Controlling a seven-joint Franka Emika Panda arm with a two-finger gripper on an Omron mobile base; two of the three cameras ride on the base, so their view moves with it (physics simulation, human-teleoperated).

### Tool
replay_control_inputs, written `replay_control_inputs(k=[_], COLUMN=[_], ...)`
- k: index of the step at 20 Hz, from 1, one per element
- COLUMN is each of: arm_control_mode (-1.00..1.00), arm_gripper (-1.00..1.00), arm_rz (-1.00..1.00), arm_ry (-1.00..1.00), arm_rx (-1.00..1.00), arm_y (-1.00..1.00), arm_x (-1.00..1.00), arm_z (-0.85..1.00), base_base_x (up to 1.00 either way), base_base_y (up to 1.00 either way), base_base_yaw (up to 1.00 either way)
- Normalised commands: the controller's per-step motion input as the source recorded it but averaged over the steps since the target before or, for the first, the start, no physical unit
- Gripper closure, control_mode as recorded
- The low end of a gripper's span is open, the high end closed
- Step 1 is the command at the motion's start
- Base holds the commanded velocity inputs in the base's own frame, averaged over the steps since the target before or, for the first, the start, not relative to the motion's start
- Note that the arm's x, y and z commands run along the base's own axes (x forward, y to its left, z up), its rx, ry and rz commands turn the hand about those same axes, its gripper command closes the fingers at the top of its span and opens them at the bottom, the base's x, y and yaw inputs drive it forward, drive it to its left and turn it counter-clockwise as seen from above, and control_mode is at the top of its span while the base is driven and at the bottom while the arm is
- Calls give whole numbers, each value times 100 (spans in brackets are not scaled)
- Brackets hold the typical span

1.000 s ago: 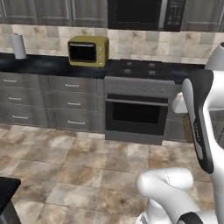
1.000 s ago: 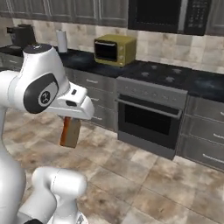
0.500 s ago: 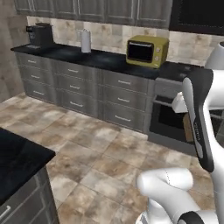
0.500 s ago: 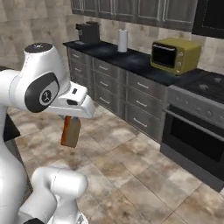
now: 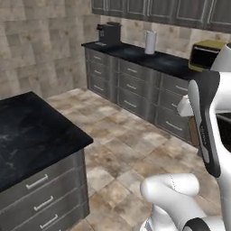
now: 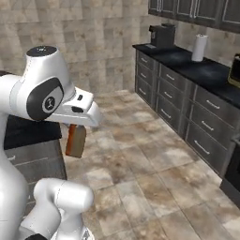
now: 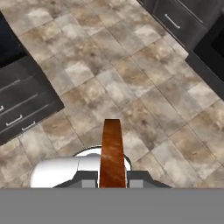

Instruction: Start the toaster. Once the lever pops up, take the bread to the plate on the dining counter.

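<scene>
The gripper point(image 7: 112, 177) was pinched on the bread point(image 6: 75, 140), which hung edge-down below the hand, clear of the tiled floor point(image 6: 154, 164) and well apart from any surface. In the hand view the slice point(image 7: 112, 153) stood out narrow between the two dark fingertips, gripped only at its near end, so most of its length was unsupported. That looked like the main hazard: with a hold this slim, a sharp turn or stop of the base could probably let the bread swing, pivot or slip out onto the floor. The dining counter point(image 5: 31, 131) lay near on the left in the left base view, its black marble corner jutting toward the robot, and no plate could be made out on the visible part of it. A second risk, then, was a blind approach: the low-hanging slice might clip the counter's edge if the arm did not lift before reaching over.
</scene>
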Motion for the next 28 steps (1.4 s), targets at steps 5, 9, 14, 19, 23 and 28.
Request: replay_control_inputs(k=[5, 9, 14, 19, 23, 28], arm_control_mode=[100, 100, 100, 100, 100, 100], arm_gripper=[100, 100, 100, 100, 100, 100], arm_rz=[0, 0, 0, 0, 0, 0], arm_ry=[0, 0, 0, 0, 0, 0], arm_rx=[0, 0, 0, 0, 0, 0], arm_y=[0, 0, 0, 0, 0, 0], arm_x=[0, 0, 0, 0, 0, 0], arm_z=[0, 0, 0, 0, 0, 0], base_base_x=[47, 47, 45, 22, 4, 33], base_base_y=[3, 9, -21, -77, -90, -71], base_base_yaw=[51, 44, 30, 14, 3, 11])
